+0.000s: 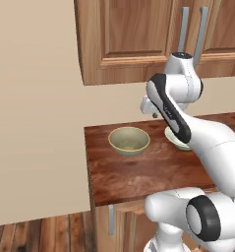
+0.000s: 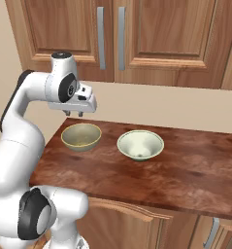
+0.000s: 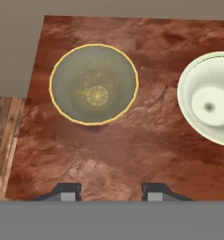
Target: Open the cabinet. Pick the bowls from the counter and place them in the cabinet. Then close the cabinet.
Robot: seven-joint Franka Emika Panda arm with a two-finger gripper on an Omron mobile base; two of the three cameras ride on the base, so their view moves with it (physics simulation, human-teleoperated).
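Observation:
The cabinet hangs on the wall above the counter with both doors shut, their grey bar handles side by side. Two bowls stand on the counter. The olive-tan bowl is nearest the counter's left end. The pale white-green bowl stands to its right, partly behind my arm in the left base view. My gripper hovers above the counter on the near side of the olive-tan bowl, pointing down, open and holding nothing.
The counter ends at a left edge with a beige wall beyond and wooden floor below. Base cabinets with short grey handles sit under the counter.

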